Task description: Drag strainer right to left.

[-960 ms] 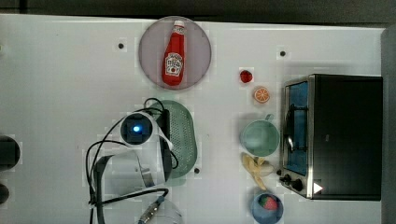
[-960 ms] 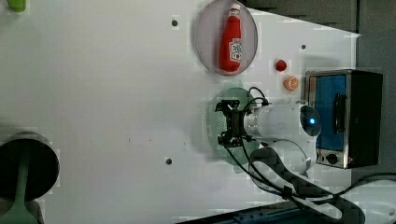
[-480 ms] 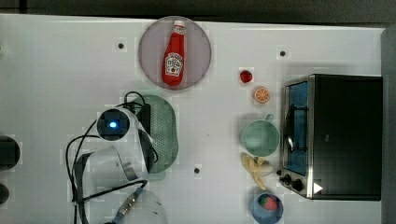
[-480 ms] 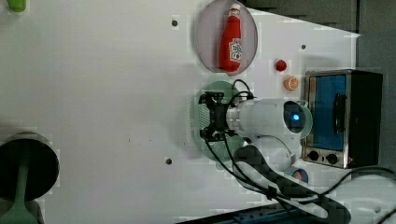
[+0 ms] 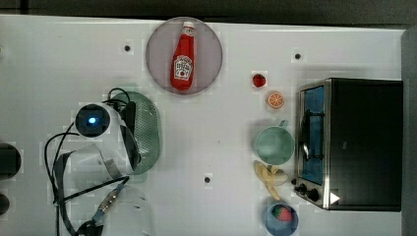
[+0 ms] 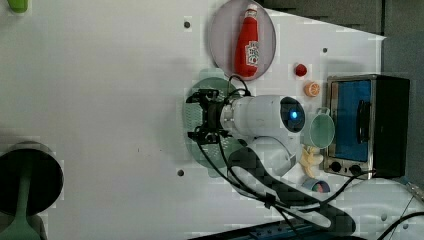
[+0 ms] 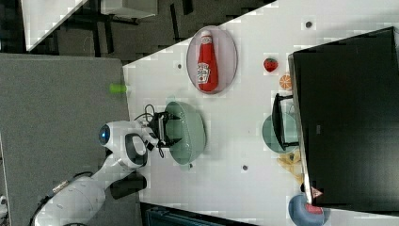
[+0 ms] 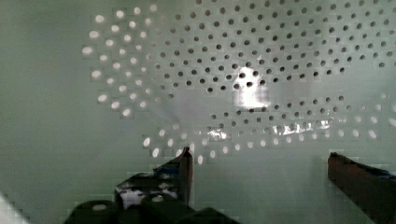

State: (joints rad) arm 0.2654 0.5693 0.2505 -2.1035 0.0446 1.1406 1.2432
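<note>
The ketchup bottle (image 5: 183,56) lying on the round plate (image 5: 212,46) carries a white label with dark print, but its wording is too small to make out in the top view, left view or right view. No other text, number or sign can be read anywhere, except a warning triangle on the toaster oven's front corner.

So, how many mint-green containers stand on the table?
2: the strainer under the gripper, on the top view's left, and the cup beside the toaster oven.

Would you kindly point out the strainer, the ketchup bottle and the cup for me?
strainer (image 5: 147,129), top view, perforated bottom.
ketchup bottle (image 5: 183,61), top view, label on its body.
cup (image 5: 273,145), top view, inside of the bowl.
</note>
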